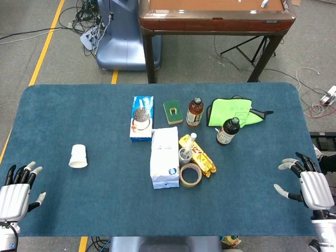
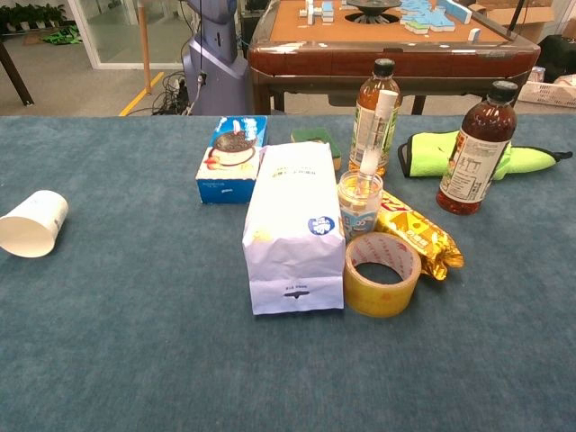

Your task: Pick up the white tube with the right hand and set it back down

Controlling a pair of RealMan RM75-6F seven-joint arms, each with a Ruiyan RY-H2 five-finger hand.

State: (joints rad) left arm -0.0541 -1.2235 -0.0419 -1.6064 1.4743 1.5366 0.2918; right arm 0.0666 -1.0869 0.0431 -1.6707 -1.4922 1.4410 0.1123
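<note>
The white tube [image 1: 191, 141] is slim and leans upright inside a small clear cup [image 1: 186, 154] near the table's middle; the chest view shows the tube [image 2: 374, 131] sticking out of that cup [image 2: 359, 205]. My right hand [image 1: 308, 184] hovers over the table's near right corner, fingers spread, holding nothing, far to the right of the tube. At the near left corner my left hand [image 1: 17, 192] is likewise spread and empty. The chest view shows neither hand.
Around the cup stand a white paper bag [image 1: 164, 156], a tape roll [image 1: 190, 174], a yellow snack pack [image 1: 201, 156], two dark bottles [image 1: 195, 112] [image 1: 228, 131], a green cloth [image 1: 231, 112], a sponge [image 1: 172, 112] and a blue box [image 1: 142, 117]. A paper cup [image 1: 78, 156] lies at left.
</note>
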